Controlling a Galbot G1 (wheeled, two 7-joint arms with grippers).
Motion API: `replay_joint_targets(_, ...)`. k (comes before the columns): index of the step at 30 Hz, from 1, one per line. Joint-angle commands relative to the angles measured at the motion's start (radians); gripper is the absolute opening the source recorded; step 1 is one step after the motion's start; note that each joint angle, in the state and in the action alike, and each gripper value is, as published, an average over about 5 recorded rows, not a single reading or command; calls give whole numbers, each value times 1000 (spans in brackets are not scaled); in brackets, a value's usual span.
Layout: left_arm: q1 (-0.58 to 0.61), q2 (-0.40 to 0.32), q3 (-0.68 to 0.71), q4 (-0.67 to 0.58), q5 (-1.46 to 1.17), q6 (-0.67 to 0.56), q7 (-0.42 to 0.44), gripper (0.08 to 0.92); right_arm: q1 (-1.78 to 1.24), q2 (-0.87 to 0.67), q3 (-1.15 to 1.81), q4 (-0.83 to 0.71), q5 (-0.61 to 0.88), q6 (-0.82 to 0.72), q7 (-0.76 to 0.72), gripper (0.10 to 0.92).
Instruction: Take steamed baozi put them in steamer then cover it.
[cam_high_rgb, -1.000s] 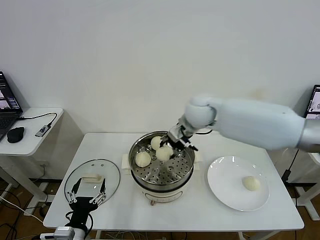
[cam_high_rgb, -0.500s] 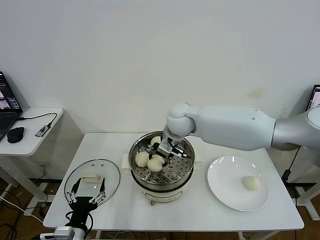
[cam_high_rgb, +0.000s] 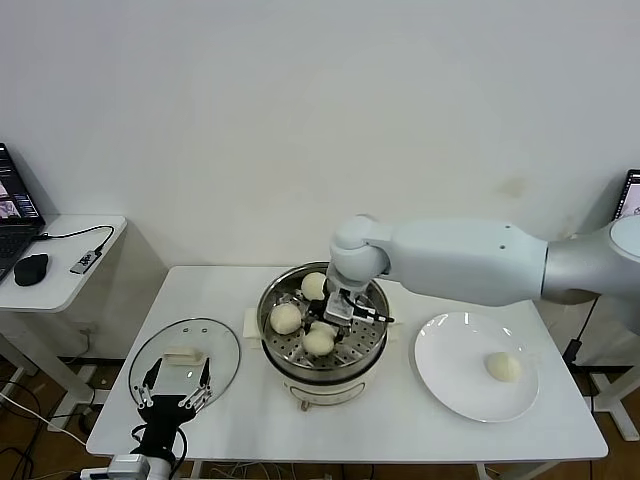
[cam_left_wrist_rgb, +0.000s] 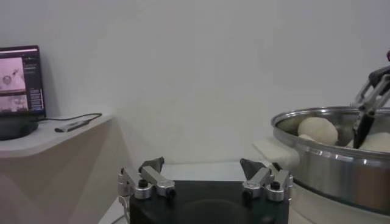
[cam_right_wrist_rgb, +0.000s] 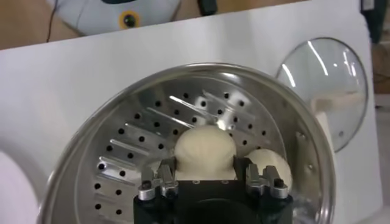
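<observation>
The steel steamer (cam_high_rgb: 368, 340) stands mid-table on its white base. Two baozi (cam_high_rgb: 314, 285) (cam_high_rgb: 286, 318) lie loose on its perforated tray. My right gripper (cam_high_rgb: 328, 322) reaches down into the pot, shut on a third baozi (cam_high_rgb: 319, 342) held low at the tray; in the right wrist view the fingers (cam_right_wrist_rgb: 175, 167) flank this baozi (cam_right_wrist_rgb: 205, 149), with another bun (cam_right_wrist_rgb: 271, 167) beside it. A fourth baozi (cam_high_rgb: 502, 366) lies on the white plate (cam_high_rgb: 450, 375). The glass cover (cam_high_rgb: 185, 355) lies flat at the table's left. My left gripper (cam_high_rgb: 176, 396) is parked open at the cover's near edge.
A side table with a laptop, mouse (cam_high_rgb: 31, 268) and cable stands at far left. Another screen (cam_high_rgb: 630, 205) shows at far right. The left wrist view shows the steamer's wall (cam_left_wrist_rgb: 329, 173) and a bun (cam_left_wrist_rgb: 317, 129) inside.
My right gripper has carried the baozi from the steamer's middle toward its front and lowered it to the tray. The left arm has not moved.
</observation>
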Motion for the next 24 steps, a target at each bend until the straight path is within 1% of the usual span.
replay_joint_targets(1, 0, 0, 1, 2, 0, 0, 1, 823, -2, -2, 0, 11, -34, 37, -7, 615)
replay_joint_targets(3, 1, 0, 1, 3, 0, 0, 1, 823, 2, -10, 3, 16, -32, 36, -8, 659)
replay_joint_targets(7, -1, 2, 1, 4, 0, 0, 0, 823, 13, -39, 17, 30, -29, 32, -9, 771)
replay_joint_targets(10, -3, 4, 2, 5, 0, 1, 0, 823, 17, -78, 45, 40, -46, 21, -14, 814)
replay_joint_targets(14, -2, 9, -2, 2, 0, 1, 0, 823, 35, -154, 84, 59, -32, -31, -26, 822)
replay_joint_targets(17, -1, 14, -4, 2, 0, 0, 1, 823, 49, -222, 110, 86, -4, -107, -24, 823)
replay_joint_targets(22, -6, 21, 0, 4, 3, 2, 1, 823, 66, -354, 126, 168, 62, -384, 7, 823)
replay_joint_targets(24, -9, 25, 4, 3, 4, 3, 1, 823, 64, -416, 129, 197, 101, -464, 17, 823)
